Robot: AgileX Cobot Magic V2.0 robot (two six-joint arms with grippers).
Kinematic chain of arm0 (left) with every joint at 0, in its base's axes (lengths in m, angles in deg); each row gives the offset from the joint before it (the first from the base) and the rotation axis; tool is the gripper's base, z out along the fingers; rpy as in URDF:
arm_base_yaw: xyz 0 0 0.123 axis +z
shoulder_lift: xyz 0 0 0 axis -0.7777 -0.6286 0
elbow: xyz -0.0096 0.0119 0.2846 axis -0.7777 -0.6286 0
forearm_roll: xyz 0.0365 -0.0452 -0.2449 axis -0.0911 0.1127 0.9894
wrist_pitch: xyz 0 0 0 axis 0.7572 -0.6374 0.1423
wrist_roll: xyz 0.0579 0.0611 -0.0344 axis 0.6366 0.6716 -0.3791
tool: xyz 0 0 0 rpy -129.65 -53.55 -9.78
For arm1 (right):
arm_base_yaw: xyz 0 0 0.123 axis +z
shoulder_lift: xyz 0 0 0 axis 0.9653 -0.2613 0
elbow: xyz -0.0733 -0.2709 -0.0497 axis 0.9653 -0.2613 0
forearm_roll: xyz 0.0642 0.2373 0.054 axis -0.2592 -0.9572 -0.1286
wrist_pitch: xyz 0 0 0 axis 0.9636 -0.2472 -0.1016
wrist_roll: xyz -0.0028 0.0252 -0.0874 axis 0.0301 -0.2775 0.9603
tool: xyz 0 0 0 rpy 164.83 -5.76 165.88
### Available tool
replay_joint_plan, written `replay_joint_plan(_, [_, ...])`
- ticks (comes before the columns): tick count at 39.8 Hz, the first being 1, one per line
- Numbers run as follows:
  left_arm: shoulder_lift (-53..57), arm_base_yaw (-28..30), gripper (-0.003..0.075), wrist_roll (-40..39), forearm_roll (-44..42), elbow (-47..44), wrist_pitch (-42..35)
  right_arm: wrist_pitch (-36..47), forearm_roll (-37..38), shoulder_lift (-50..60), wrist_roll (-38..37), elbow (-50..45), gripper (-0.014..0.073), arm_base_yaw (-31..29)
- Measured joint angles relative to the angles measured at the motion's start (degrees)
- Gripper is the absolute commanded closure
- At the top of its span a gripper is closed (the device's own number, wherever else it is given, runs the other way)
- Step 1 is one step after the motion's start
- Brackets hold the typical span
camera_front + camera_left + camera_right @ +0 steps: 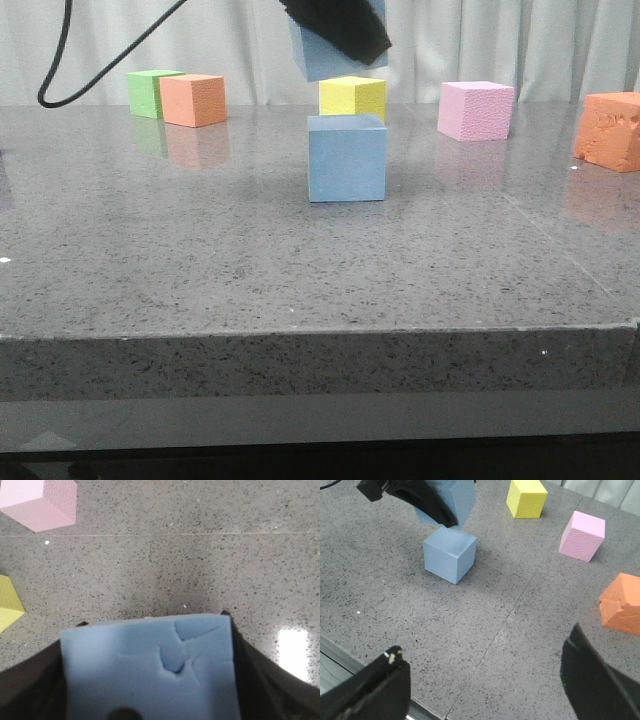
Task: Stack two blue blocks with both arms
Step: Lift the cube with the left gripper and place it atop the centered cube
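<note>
Blue block, yellow cube behind

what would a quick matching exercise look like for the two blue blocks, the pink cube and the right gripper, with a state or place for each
Things:
1. upper blue block
2. lower blue block
3. pink cube
4. right gripper

States:
A. open, holding nothing
B. resting on the table, under the held block
C. held in the air by the left gripper
D. on the table, to the right of the yellow cube

Pairs: 1-C, 2-B, 3-D, 4-A

left tool grips dented blue block.
</note>
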Motion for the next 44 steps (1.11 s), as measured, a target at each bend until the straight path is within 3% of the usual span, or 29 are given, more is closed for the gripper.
replay_joint_plan(17, [-3.7,0.0,0.0295,2.3,-0.1,0.0,-0.1,0.0,0.0,0.0,0.0,0.0,-0.0022,0.0])
replay_joint_plan(29, [-4.0,0.0,0.0199,4.0,-0.1,0.0,-0.6,0.0,0.0,0.0,0.0,0.0,-0.0022,0.0])
replay_joint_plan(44, [-3.7,0.0,0.0180,4.3,0.0,0.0,-0.7,0.0,0.0,0.0,0.0,0.0,-0.0022,0.0])
